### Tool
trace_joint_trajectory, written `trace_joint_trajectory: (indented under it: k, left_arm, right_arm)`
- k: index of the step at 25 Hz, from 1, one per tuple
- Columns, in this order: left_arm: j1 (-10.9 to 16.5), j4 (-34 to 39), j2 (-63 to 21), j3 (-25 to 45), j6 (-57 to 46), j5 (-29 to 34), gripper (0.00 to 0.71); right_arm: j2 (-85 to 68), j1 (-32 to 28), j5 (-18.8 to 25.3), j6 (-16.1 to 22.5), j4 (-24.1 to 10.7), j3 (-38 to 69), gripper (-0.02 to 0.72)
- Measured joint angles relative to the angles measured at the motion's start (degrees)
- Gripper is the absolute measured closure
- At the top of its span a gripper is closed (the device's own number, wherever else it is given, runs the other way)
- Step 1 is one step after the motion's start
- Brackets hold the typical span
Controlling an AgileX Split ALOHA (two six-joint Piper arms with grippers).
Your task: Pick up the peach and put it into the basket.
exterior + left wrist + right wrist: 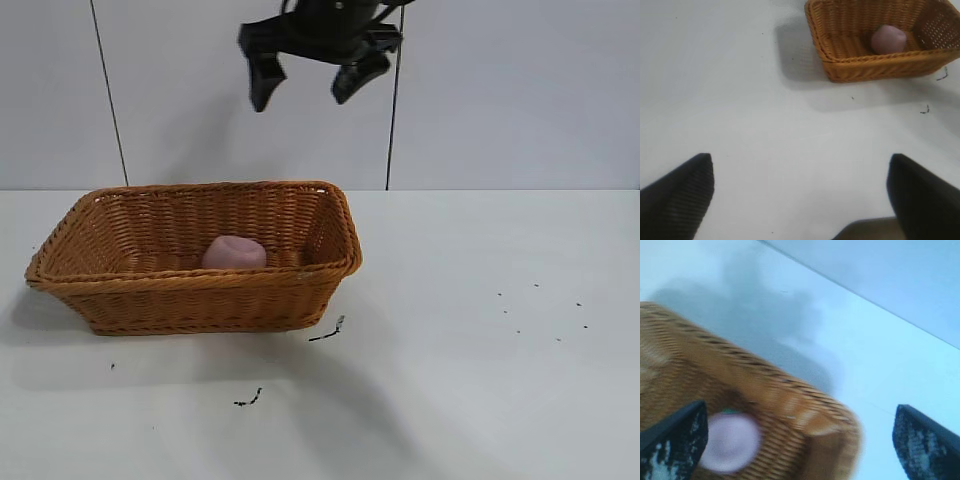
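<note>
The pink peach (234, 252) lies inside the orange-brown wicker basket (200, 300) on the white table, near the basket's front wall. My right gripper (310, 82) hangs high above the basket's right end, open and empty. In the right wrist view the gripper (800, 410) is open, with the peach (730, 442) and the basket's corner (805, 415) below it. My left gripper (799, 165) is open and empty over bare table, well apart from the basket (870, 62) and the peach (888, 39). The left arm is out of the exterior view.
Small dark scraps (328, 332) lie on the table just in front of the basket's right corner, with another (250, 398) nearer the front. Tiny specks (540, 310) dot the table at the right. A white wall stands behind the table.
</note>
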Motion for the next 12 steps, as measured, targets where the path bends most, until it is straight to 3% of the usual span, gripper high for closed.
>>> trace_joint_trajectory:
  k: [7, 12]
  left_arm:
    - [0.0, 0.0, 0.0, 0.0, 0.0, 0.0, 0.018]
    - [0.0, 0.0, 0.0, 0.0, 0.0, 0.0, 0.018]
  right_arm:
    - [0.0, -13.9, 5.8, 0.0, -0.6, 0.0, 0.014]
    - [0.0, -18.9, 10.4, 0.0, -0.8, 0.0, 0.014]
